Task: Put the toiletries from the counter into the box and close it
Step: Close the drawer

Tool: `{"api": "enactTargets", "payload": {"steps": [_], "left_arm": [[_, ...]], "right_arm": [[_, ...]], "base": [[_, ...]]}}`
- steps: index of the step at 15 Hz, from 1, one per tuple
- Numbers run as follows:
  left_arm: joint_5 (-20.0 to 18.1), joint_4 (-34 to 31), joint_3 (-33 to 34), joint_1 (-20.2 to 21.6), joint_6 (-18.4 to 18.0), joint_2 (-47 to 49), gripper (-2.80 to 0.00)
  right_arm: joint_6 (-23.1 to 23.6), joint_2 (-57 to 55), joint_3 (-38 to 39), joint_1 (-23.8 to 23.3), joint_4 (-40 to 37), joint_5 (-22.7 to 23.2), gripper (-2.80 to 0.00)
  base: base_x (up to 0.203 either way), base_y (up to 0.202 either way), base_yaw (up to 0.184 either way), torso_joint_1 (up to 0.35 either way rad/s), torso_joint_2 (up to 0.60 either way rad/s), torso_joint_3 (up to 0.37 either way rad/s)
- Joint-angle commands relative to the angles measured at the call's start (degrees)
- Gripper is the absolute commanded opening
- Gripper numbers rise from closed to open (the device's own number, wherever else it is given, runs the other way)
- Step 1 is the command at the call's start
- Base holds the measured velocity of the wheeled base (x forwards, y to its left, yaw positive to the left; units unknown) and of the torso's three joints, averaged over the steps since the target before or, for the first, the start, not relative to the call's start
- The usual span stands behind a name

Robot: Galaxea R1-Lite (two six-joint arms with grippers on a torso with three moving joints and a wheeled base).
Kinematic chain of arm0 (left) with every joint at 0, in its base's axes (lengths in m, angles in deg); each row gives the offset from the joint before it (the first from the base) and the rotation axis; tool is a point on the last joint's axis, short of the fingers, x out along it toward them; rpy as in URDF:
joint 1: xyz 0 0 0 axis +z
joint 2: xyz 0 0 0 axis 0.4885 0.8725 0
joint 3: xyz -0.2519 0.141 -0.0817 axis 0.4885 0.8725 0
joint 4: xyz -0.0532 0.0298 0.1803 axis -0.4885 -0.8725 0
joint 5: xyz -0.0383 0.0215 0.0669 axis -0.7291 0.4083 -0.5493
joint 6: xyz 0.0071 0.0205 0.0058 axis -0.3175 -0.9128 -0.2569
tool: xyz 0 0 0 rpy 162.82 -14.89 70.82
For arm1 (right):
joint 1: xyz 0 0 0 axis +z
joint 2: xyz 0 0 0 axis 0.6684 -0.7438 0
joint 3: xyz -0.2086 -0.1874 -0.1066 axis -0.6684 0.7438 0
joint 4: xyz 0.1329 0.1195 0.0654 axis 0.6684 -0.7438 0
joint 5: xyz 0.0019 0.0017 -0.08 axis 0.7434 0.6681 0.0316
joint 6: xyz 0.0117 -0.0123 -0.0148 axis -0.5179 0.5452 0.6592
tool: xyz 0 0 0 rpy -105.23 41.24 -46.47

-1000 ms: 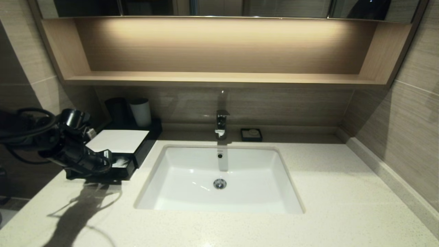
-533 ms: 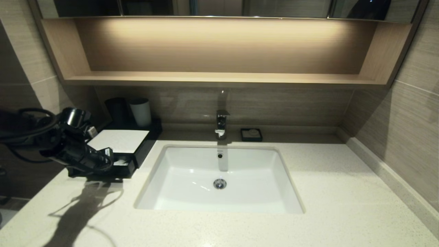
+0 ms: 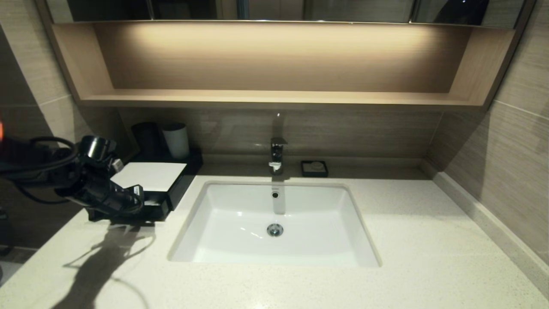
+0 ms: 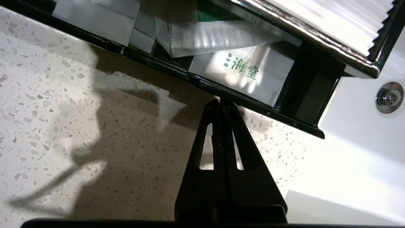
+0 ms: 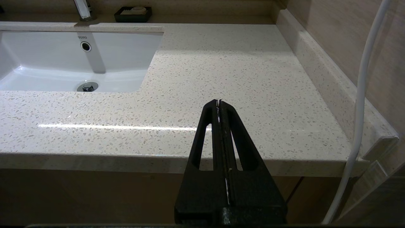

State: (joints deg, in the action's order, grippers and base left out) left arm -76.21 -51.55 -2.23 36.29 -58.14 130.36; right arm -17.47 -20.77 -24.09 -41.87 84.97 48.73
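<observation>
The black box [image 3: 182, 183] with a white top panel stands at the counter's [image 3: 420, 240] back left, its front drawer [image 4: 158, 65] partly pulled out. Clear-wrapped white packets lie in the drawer: one with green lettering [image 4: 246, 74], another overlapping it [image 4: 202, 34], and a third further along [image 4: 95, 12]. My left gripper [image 3: 138, 201] is shut and empty. In the left wrist view its tips [image 4: 220, 102] touch the drawer's front rim from outside. My right gripper [image 5: 219, 102] is shut and empty, hovering at the counter's front edge on the right, out of the head view.
A white sink [image 3: 274, 223] with a faucet [image 3: 277, 154] lies beside the box. A small dark soap dish [image 3: 314, 168] sits behind the sink. A dark cup [image 3: 146, 137] and a white cup [image 3: 176, 139] stand behind the box. A wooden shelf [image 3: 274, 98] overhangs.
My left gripper has moved away from me toward the box, and the drawer has slid in a little, showing less of its opening. The right arm has not moved.
</observation>
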Motion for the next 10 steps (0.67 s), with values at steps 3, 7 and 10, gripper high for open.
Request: {"api": "enactTargets", "payload": {"steps": [3, 7, 10], "left_arm": [[-0.02, 0.98, -0.07, 0.07, 0.88, 0.14, -2.80], [-0.02, 1.77, -0.07, 0.07, 0.97, 0.23, -2.80], [-0.02, 2.39, -0.07, 0.07, 0.97, 0.41, -2.80]], "right_arm": [[0.02, -0.05, 0.09, 0.10, 0.04, 0.00, -2.80], [0.02, 0.04, 0.09, 0.07, 0.04, 0.00, -2.80], [0.02, 0.04, 0.09, 0.01, 0.03, 0.00, -2.80]], "base": [[0.000, 0.000, 0.000, 0.000, 0.00, 0.000], [0.000, 0.000, 0.000, 0.000, 0.00, 0.000], [0.000, 0.000, 0.000, 0.000, 0.00, 0.000]]}}
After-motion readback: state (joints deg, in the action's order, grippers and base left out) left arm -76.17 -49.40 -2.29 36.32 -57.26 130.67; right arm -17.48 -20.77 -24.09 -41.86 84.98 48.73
